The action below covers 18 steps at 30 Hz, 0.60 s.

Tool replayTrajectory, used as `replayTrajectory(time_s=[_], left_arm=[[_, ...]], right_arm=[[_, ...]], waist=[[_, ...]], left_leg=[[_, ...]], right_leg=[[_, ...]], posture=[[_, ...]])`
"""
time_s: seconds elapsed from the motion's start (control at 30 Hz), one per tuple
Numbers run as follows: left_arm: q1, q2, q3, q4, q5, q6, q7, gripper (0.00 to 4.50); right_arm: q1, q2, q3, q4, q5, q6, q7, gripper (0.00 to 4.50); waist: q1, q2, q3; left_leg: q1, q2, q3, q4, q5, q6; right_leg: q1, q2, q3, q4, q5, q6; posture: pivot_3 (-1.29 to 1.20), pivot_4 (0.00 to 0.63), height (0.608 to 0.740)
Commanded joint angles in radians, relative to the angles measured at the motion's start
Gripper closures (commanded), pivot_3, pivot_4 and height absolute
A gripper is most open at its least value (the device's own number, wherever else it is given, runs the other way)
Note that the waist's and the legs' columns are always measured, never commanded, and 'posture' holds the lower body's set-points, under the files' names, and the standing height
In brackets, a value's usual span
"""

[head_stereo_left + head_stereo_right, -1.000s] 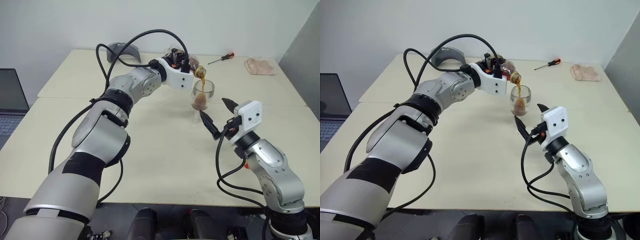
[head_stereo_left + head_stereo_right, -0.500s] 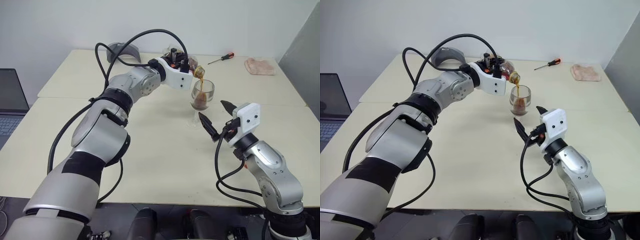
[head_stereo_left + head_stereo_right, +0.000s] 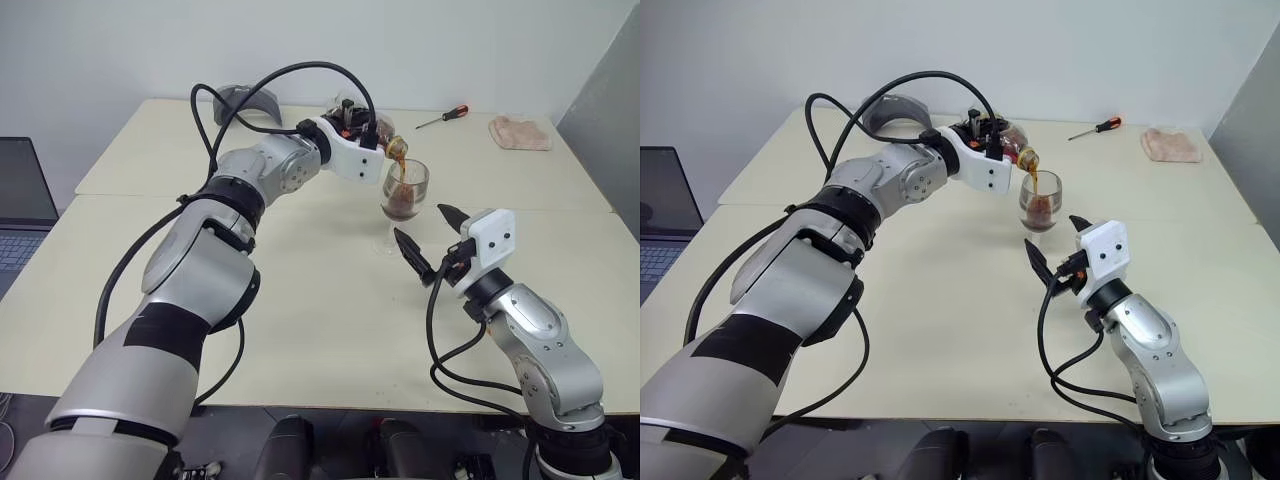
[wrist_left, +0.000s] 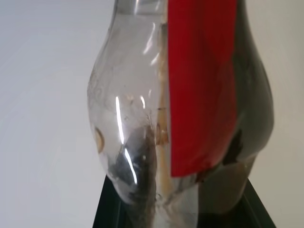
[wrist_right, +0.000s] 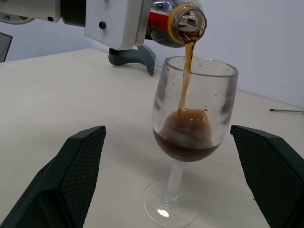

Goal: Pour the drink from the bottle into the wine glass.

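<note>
Pale cream table (image 3: 300, 300) under a plain white wall carries the scene. Near its middle stands the clear stemmed wine glass (image 5: 192, 118), upright on its flat foot, its bowl roughly a third full of the dark brown cola-like drink (image 5: 185, 142). A thin stream of that drink falls from the mouth of the small squat clear plastic bottle (image 5: 178, 21) with the red neck strap, which is tipped just above the glass's far-left rim. The left hand (image 3: 365, 130) is pinched tight on the bottle's round body, holding it about level.

Just near and to the right of the glass, the right hand (image 3: 425, 240) waits with its two black fingers spread wide, holding nothing, both fingers short of the bowl. Far back on the table lie a red-handled screwdriver (image 3: 442, 117), a crumpled pinkish cloth (image 3: 519, 132) and a grey curved part (image 3: 243, 101).

Risks as I judge them: the stream enters close to the rim, so a small roll of the wrist could send cola over the edge; the right hand's nearer finger could knock the bowl and topple the glass; the smooth bottle might slip in the pinch.
</note>
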Motion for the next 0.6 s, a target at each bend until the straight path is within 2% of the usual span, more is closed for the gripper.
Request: replayTrajectory(time_s=[0.03, 0.6], left_arm=[[-0.057, 0.012, -0.001, -0.014, 0.002, -0.001, 0.029, 3.71], [-0.054, 0.012, -0.001, -0.008, 0.006, 0.008, 0.039, 3.71]], right_arm=[[-0.012, 0.003, -0.012, -0.043, 0.003, -0.009, -0.002, 0.00], [-0.015, 0.006, -0.011, -0.043, 0.008, -0.005, 0.002, 0.00]], waist=[[0.000, 0.000, 0.000], [0.000, 0.000, 0.000]], left_leg=[[0.000, 0.000, 0.000, 0.000, 0.000, 0.000], [0.000, 0.000, 0.000, 0.000, 0.000, 0.000]], right_leg=[[0.000, 0.000, 0.000, 0.000, 0.000, 0.000], [0.000, 0.000, 0.000, 0.000, 0.000, 0.000]], posture=[[0.00, 0.150, 0.740], [0.00, 0.150, 0.740]])
